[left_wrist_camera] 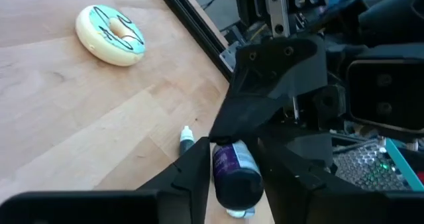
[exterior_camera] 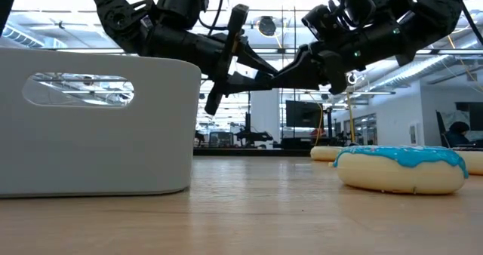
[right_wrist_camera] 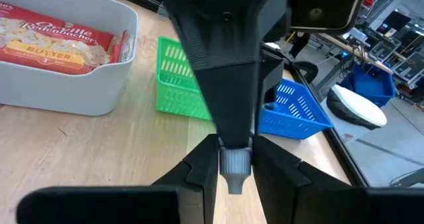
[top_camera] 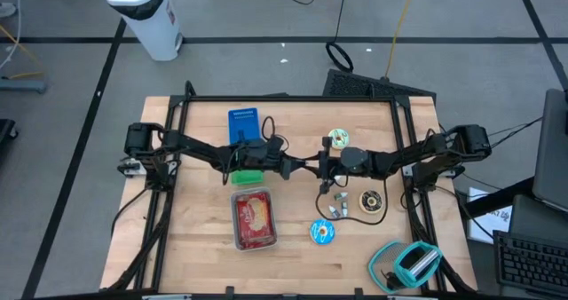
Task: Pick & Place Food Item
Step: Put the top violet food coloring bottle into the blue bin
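White bin (exterior_camera: pixel 94 123) sits closest in the low view. Above the table (top_camera: pixel 293 256), beside that bin, both grippers meet on one small dark bottle (left_wrist_camera: pixel 235 174): left gripper (left_wrist_camera: pixel 232 168) part-closed around its body, right gripper (right_wrist_camera: pixel 233 159) pinching its grey cap (right_wrist_camera: pixel 233 164). Handover judged underway; one grip should stay firm until the other releases. Popcorn pack (right_wrist_camera: pixel 56 42) in the bin reads "BUTTER".

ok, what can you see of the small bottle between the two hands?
The bottle is small, with a dark glossy body that looks like plastic, a purple label and a grey ribbed cap. It is held in the air over the middle of the table. The left hand clamps its body from both sides and the right hand pinches the cap end. Nothing else touches it.
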Robot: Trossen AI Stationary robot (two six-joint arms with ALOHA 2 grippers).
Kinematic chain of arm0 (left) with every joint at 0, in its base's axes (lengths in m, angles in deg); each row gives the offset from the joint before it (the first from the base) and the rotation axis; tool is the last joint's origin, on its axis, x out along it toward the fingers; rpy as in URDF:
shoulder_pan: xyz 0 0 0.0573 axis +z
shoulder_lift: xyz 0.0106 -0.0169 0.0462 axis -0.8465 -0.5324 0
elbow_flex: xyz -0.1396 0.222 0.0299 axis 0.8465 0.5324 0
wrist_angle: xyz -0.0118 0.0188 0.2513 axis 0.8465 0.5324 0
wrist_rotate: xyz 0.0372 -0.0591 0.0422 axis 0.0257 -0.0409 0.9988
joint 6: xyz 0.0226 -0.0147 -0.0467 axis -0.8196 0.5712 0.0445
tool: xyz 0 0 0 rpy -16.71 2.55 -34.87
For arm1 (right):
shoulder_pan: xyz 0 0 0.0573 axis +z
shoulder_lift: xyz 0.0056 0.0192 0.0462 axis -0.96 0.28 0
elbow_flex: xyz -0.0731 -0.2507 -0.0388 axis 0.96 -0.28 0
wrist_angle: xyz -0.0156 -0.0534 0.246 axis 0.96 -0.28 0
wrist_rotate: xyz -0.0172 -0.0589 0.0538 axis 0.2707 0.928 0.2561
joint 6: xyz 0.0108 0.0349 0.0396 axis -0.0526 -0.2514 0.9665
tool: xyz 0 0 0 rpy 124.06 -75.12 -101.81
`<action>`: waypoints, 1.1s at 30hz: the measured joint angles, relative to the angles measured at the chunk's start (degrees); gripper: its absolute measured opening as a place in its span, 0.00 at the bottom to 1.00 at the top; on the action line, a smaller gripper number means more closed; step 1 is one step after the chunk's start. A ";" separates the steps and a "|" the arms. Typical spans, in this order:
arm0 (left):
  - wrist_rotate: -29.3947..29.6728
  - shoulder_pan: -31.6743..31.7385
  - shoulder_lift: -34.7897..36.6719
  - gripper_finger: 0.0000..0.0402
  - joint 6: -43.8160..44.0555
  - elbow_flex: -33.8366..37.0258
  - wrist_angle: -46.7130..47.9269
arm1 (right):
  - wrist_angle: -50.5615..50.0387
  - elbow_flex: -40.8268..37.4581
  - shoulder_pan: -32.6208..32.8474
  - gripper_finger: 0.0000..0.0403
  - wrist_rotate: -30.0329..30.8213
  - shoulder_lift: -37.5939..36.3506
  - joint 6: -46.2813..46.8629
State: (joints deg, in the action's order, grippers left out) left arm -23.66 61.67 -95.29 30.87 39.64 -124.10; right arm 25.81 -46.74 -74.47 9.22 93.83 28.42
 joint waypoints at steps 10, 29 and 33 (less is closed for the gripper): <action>0.60 -0.13 0.00 0.37 -0.67 0.02 -0.16 | 0.51 0.00 -0.04 0.19 0.33 0.00 -0.02; 1.19 0.04 0.00 0.23 -2.19 0.07 0.13 | -0.26 0.00 0.55 0.19 0.25 0.00 0.42; 1.17 0.04 0.00 0.23 -3.68 0.07 -0.11 | -0.32 0.00 0.55 0.19 0.08 0.00 2.77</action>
State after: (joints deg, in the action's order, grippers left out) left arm -22.49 61.71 -95.29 27.20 39.71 -124.22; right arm 25.49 -46.74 -73.93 9.30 93.83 31.19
